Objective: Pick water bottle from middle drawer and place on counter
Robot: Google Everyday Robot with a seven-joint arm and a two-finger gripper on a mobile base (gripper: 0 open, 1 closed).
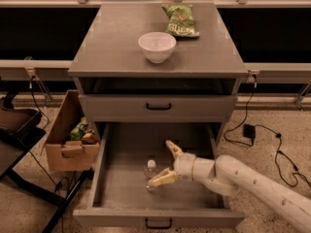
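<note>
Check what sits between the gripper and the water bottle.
Nothing: in the camera view the open gripper is right beside the water bottle, its lower fingertip overlapping it; only bare middle drawer floor shows in the gap.

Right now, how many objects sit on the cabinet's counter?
2: a white bowl near the middle and a green snack bag at the back edge. The end effector is down in the middle drawer, beside the water bottle.

Gripper [161,163] spread inside middle drawer [124,191] beside water bottle [150,171]; counter [114,45] overhangs above.
</note>
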